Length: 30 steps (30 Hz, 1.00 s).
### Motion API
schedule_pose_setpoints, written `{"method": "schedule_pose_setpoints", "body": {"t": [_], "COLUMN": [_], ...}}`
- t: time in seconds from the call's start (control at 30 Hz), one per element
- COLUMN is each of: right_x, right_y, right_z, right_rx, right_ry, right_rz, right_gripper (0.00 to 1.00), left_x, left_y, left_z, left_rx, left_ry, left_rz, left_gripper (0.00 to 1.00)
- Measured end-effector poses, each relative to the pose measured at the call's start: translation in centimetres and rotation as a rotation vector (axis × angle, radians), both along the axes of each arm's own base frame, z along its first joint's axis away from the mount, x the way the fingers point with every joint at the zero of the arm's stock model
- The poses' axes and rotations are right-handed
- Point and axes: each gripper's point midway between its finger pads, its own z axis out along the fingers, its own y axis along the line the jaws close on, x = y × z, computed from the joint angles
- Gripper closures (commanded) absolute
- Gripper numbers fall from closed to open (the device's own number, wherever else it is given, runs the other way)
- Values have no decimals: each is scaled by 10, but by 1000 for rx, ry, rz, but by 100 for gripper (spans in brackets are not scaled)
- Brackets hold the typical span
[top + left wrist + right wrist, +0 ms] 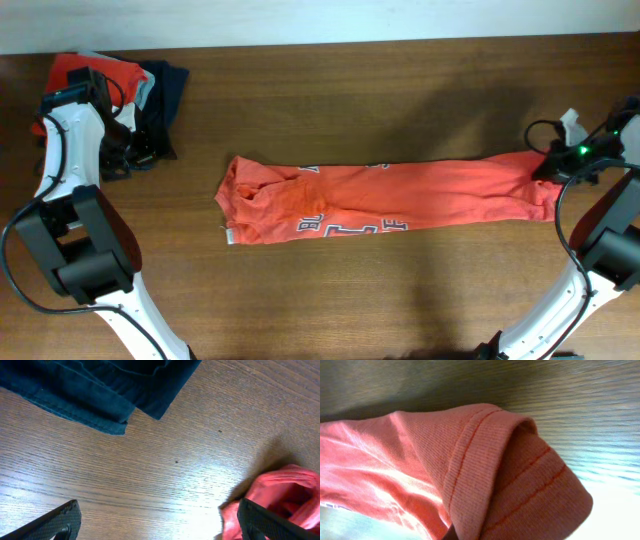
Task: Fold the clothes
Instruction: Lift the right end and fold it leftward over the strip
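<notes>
Overhead | T-shirt (400, 195) lies on the table (330, 290), long axis left-right | your right pincer (546, 166) pinches its right end, the nearer arm | left pincer (157, 512) spread, well apart beside the pile (150, 85)

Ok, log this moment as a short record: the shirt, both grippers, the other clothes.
shirt: orange T-shirt lying long across the table, left end bunched, lettering partly showing
right gripper: shut on the shirt's right end
left gripper: open, empty, over bare wood
other clothes: navy garment and orange garment heaped at the far left corner
</notes>
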Motion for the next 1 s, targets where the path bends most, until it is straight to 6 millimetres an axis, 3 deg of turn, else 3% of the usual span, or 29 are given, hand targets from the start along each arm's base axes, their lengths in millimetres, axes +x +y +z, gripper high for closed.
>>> {"method": "schedule_pose_setpoints", "body": {"t": [0.27,0.47,0.6,0.83,1.0], "right_x": [-1,6,13,31,30], "right_y": [-18,-12,11,74,122], "right_z": [30,56,61,62,63], "right_rx": [-78,-101,-99,-92,-78], "right_ry": [20,8,20,43,83], "right_rz": [0,18,75,188,281], "right_gripper": [96,96,96,96,96], "left_x": [0,0,0,0,0], "left_y": [0,0,0,0,0], "left_z": [0,0,0,0,0], "left_rx": [0,0,0,0,0], "left_ry": [0,0,0,0,0], "left_rz": [0,0,0,0,0], "left_gripper": [1,1,1,1,1]}}
